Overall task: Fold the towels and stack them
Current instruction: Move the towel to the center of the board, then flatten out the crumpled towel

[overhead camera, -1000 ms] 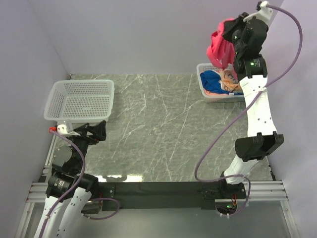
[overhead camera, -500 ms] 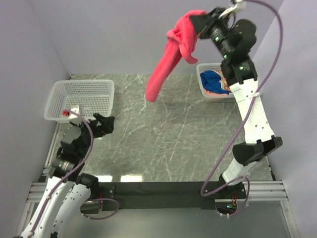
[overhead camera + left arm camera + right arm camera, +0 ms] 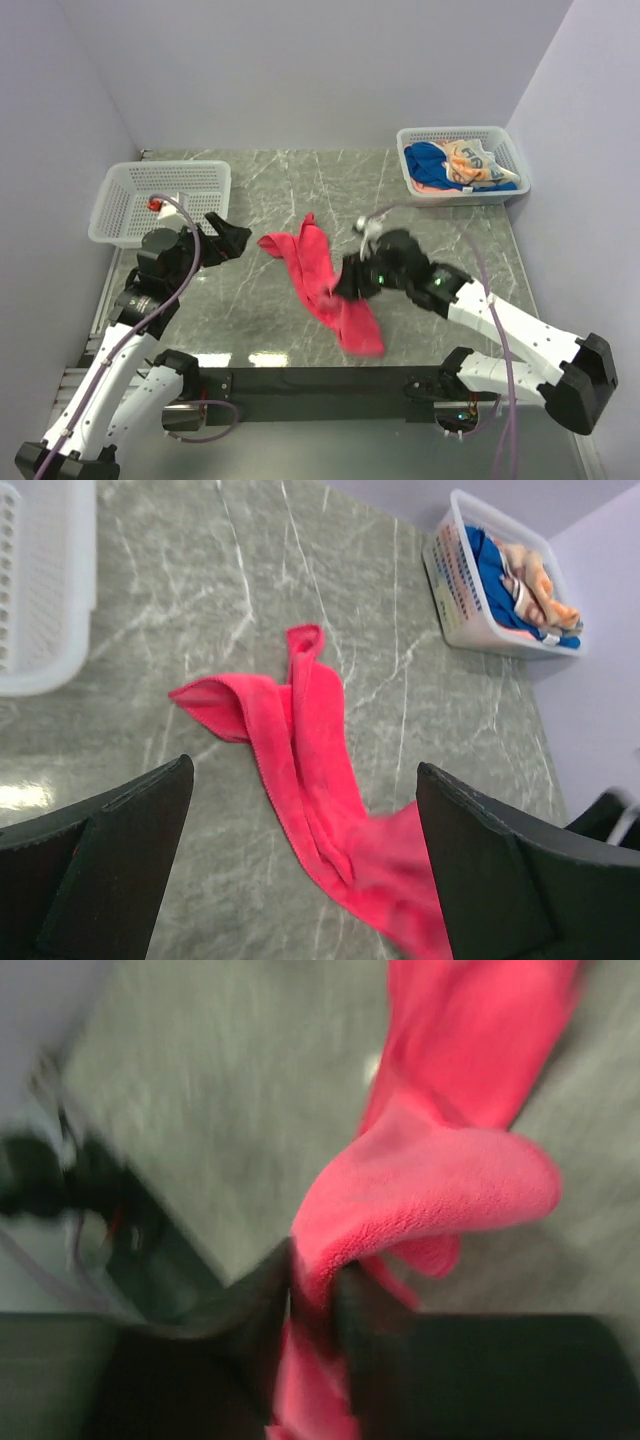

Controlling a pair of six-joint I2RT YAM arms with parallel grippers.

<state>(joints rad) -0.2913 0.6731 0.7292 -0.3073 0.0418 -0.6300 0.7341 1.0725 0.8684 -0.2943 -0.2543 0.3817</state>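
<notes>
Left basket: the white mesh basket point(image 3: 165, 200) sits at the back-left of the table point(image 3: 430, 250), where it was half a second ago.
Left arm: it has reached further inward. The elbow is bent and the forearm points at the table's middle.
Left gripper point(image 3: 232, 236): it hovers just left of the towel's far end without touching it. Its fingers point(image 3: 110, 870) are spread wide with nothing between them.
Pink-red towel point(image 3: 318, 275): half a second ago it dangled high in the air. It now lies mid-table as a long rumpled strip, with its near end lifted.
Right arm: it has swung down from high at the back and stretches low towards the centre.
Right gripper point(image 3: 315, 1305): it is letting go of the lifted near end.
Right basket point(image 3: 505, 140): at the back right, unchanged, it holds a deep blue towel point(image 3: 430, 160) and a peach printed towel point(image 3: 470, 160).
</notes>
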